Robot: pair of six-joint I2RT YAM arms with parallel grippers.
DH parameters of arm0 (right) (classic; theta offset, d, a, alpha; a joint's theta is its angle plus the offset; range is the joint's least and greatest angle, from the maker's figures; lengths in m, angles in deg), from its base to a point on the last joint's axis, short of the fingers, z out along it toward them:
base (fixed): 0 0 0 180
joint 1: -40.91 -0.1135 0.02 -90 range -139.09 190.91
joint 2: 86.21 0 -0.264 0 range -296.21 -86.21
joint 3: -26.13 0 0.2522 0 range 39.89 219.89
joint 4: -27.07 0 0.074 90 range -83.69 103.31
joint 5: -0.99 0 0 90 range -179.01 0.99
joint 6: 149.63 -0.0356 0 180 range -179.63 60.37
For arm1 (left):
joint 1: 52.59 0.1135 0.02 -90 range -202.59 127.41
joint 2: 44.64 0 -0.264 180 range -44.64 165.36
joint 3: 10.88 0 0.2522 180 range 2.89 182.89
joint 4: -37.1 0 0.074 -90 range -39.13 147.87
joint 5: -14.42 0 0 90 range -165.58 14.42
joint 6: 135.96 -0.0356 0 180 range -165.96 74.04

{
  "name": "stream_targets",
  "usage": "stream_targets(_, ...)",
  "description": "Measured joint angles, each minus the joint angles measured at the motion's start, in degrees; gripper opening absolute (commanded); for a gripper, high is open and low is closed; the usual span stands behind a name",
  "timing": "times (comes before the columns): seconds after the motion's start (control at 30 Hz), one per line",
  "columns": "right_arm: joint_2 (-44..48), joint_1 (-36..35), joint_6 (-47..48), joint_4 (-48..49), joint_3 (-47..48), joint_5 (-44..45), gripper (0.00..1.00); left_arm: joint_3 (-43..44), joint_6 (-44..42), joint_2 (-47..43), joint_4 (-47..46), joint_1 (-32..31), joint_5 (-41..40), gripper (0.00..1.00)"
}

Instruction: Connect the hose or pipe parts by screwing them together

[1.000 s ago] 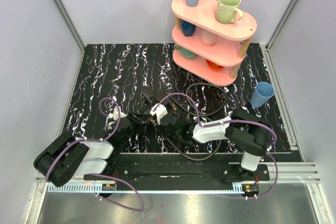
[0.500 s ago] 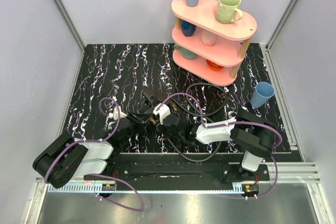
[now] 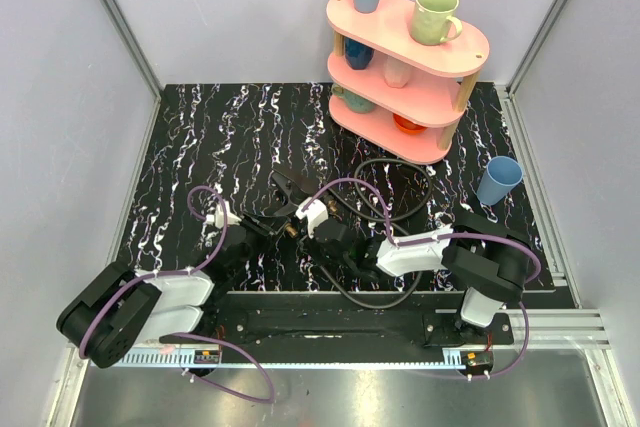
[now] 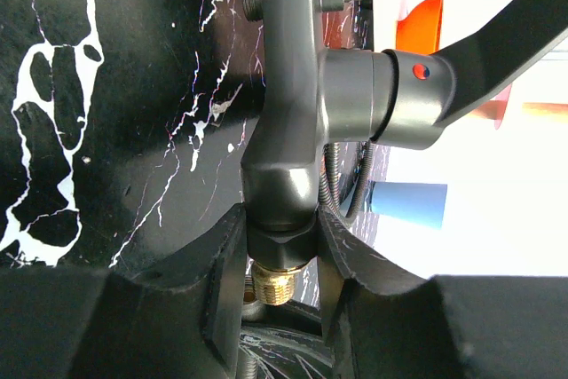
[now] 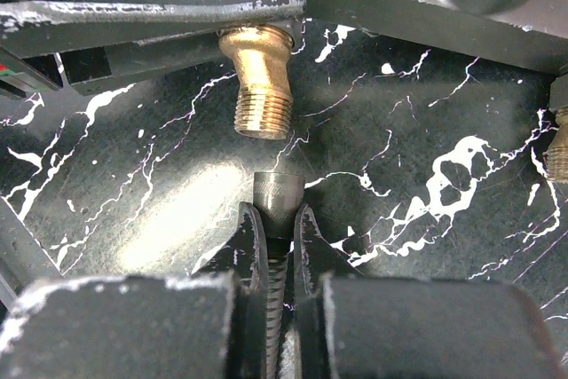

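As the overhead view shows, the black marbled mat (image 3: pixel 200 127) spans the work area, both arms reaching onto it from the 6 o'clock edge. At 1 o'clock on the mat stands the pink shelf (image 3: pixel 408 32), three tiers holding cups. From mat centre the hose (image 3: pixel 392 160) loops out toward 3 o'clock and curves back along the near edge. A blue cup (image 3: pixel 498 180) stands at the mat's 3 o'clock edge.

In its wrist view the left gripper (image 4: pixel 280 224) has its fingers clamped on the dark collar of the angular piece (image 4: pixel 288 86), whose grey body runs toward 12 o'clock. The right gripper (image 5: pixel 277 224) has its fingers closed on the hose just behind the ferrule (image 5: pixel 277 194).

In the right wrist view the brass fitting (image 5: pixel 262 86) of the angular piece points toward 6 o'clock. The ferrule sits just beneath it, offset slightly toward 5 o'clock and not touching.
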Motion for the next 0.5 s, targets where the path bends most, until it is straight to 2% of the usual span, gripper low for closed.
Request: stream_targets(0.5,0.04,-0.76,-0.17,-0.35,3.15,0.02,0.00,0.00,-0.13,-0.83,0.90,0.04,-0.33,0.00)
